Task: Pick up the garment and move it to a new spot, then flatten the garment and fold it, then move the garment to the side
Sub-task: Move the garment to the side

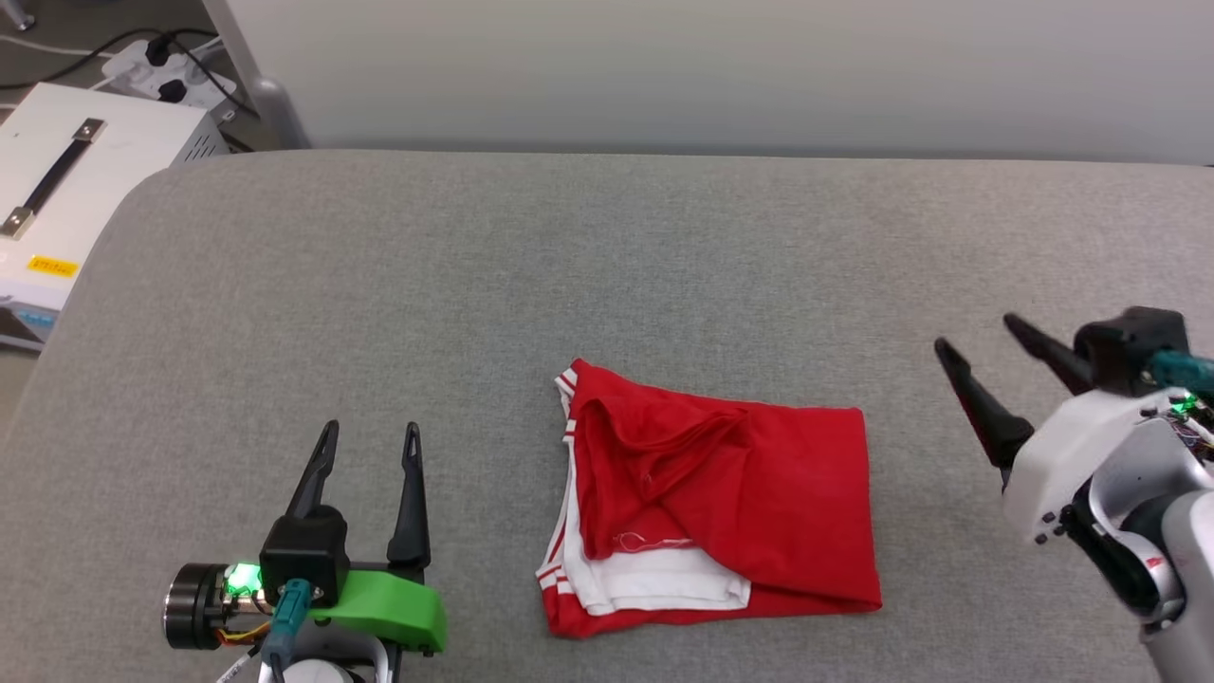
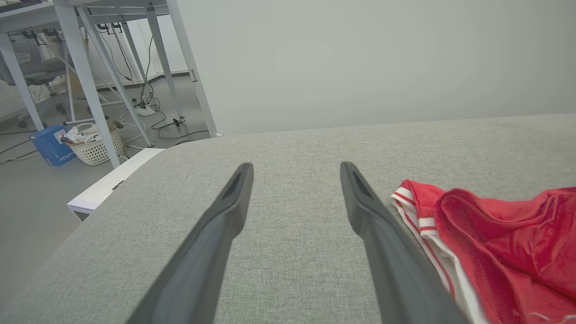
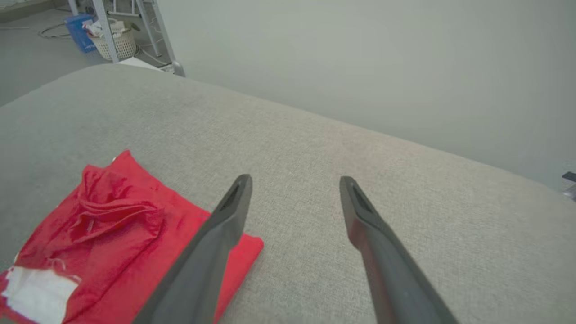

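1. Head view, upper left of the frame: a white case (image 1: 85,171) bears a yellow label (image 1: 52,267); its writing is too small to read.
2. The garment (image 1: 759,493), red with white red-striped trim, lies folded on the grey table (image 1: 474,285), lower centre of the frame.
3. The left end effector (image 1: 371,427), lower left: fingers spread, holding nothing; it is near the folded shirt's left side, apart from it.
4. The right end effector (image 1: 973,332), right edge: fingers parted, empty; it is right of the shirt, apart.
5. Left wrist view, left edge: a blue box (image 2: 51,146), print illegible.
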Robot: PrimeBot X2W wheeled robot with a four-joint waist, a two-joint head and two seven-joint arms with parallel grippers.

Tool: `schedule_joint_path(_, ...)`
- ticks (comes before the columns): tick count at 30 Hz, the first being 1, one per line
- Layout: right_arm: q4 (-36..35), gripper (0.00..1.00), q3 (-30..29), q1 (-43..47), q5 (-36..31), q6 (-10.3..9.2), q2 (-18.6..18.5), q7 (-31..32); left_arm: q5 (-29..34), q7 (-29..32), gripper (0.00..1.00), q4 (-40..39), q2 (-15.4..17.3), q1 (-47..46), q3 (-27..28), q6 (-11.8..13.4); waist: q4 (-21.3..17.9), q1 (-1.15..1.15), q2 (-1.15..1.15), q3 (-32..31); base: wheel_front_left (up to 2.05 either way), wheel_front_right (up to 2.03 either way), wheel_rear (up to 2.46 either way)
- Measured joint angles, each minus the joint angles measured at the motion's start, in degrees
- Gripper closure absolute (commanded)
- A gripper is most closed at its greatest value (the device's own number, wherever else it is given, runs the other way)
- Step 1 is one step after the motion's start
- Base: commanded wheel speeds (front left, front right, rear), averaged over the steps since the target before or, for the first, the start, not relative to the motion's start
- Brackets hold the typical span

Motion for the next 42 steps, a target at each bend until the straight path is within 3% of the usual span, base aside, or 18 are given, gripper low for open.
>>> schedule_joint_path(5,0.01,0.00,5.06,-0.81,12.30,0.00,-6.69,17.08,-0.09,0.00,0.00,0.03,-0.32,-0.92,-0.12,-0.07,1.05,0.00,0.00,1.47,0.00,0.00,0.00)
schedule_joint_path(11,0.80,0.00,6.00,-0.76,21.73,0.00,-7.21,26.74,-0.09,0.00,0.00,0.09,-0.93,-2.94,-0.62,-0.57,2.56,0.00,0.00,3.69,0.00,0.00,0.00)
schedule_joint_path(21,6.64,0.00,11.15,-2.37,23.39,0.00,-4.19,28.48,-0.08,0.00,0.00,0.24,-1.55,-6.22,-0.53,-1.04,5.49,0.00,0.00,8.39,0.00,0.00,0.00)
schedule_joint_path(25,7.73,0.00,13.96,-3.72,23.70,-0.01,-4.71,27.33,-0.07,0.00,0.00,0.35,-1.66,-6.87,-0.41,-1.12,6.57,0.00,0.00,9.72,0.00,0.00,0.00)
schedule_joint_path(26,7.76,0.71,14.44,-3.82,23.73,-0.01,-4.81,26.57,-0.07,0.00,0.00,0.40,-1.68,-6.92,-0.36,-1.12,6.75,0.00,0.00,9.91,0.00,0.00,0.00)
schedule_joint_path(27,7.60,1.00,15.01,-3.96,23.81,-0.01,-4.99,25.48,-0.07,0.00,0.00,0.46,-1.71,-6.95,-0.26,-1.12,6.93,0.00,0.00,10.10,0.00,0.00,0.00)
schedule_joint_path(36,4.34,1.00,18.61,-7.54,22.53,-0.01,-6.77,16.41,-0.05,0.00,0.00,1.19,-1.93,-6.66,0.60,-1.11,5.68,0.00,0.00,8.46,0.00,0.00,0.00)
schedule_joint_path(42,-1.60,1.00,20.92,-11.71,16.07,-0.01,-11.59,13.40,0.03,-0.01,0.00,1.07,-1.92,-5.63,1.16,-1.12,2.31,0.00,0.00,7.11,0.00,0.00,0.00)
